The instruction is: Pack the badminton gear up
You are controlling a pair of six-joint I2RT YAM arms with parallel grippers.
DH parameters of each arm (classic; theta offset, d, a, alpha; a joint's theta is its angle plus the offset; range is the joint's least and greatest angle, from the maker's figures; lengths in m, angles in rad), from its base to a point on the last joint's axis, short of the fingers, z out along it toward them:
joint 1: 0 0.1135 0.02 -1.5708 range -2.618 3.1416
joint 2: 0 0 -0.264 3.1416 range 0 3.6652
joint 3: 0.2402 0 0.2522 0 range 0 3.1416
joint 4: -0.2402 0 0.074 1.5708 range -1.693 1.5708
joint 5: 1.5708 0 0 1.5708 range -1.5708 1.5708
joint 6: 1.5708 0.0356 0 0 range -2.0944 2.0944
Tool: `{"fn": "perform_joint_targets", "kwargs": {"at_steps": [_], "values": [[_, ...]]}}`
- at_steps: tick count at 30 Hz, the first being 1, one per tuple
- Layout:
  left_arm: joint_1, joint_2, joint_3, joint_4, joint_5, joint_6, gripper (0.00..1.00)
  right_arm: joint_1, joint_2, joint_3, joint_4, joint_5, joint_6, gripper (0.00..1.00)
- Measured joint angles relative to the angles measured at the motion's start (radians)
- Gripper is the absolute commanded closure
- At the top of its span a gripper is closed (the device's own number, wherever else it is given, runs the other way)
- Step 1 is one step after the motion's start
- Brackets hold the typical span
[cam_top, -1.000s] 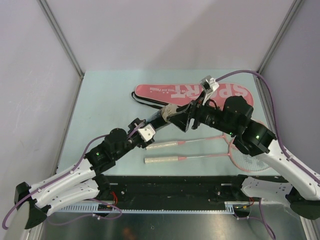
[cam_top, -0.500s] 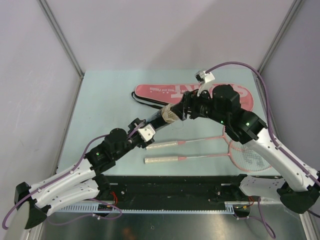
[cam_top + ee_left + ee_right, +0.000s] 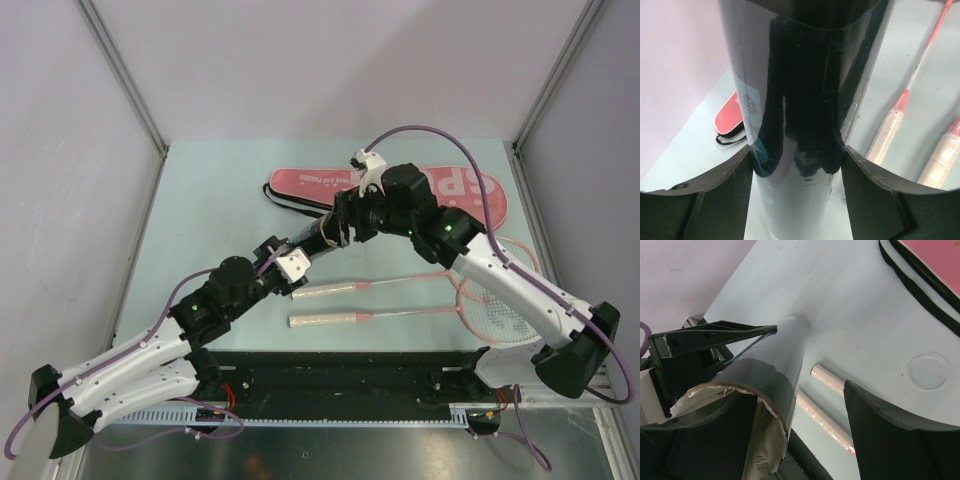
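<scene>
Within the left gripper (image 3: pixel 796 152), the black tube (image 3: pixel 805 75) gleams, faintly scratched.

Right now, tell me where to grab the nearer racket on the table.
Take the nearer racket's white handle from straight above, with the fingers closing across it. The racket lies flat with the handle end toward the left. The wrapped handle is its thickest part, and the pink shaft looks too thin to pinch securely.
</scene>
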Motion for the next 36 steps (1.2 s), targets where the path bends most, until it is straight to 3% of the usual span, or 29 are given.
{"fn": "perform_joint_targets", "kwargs": {"at_steps": [11,23,36], "values": [[0.008,-0.007,0.000,-0.018,-0.039,0.015,0.85,-0.016,0.043,0.005,0.031,-0.032,0.042,0.22],[-0.005,-0.005,0.000,0.006,0.014,0.003,0.85,-0.039,-0.142,0.012,-0.007,-0.029,0.044,0.21],[0.002,-0.007,0.000,-0.018,-0.045,0.020,0.86,0.014,0.071,0.013,0.032,0.003,0.068,0.21]]}}
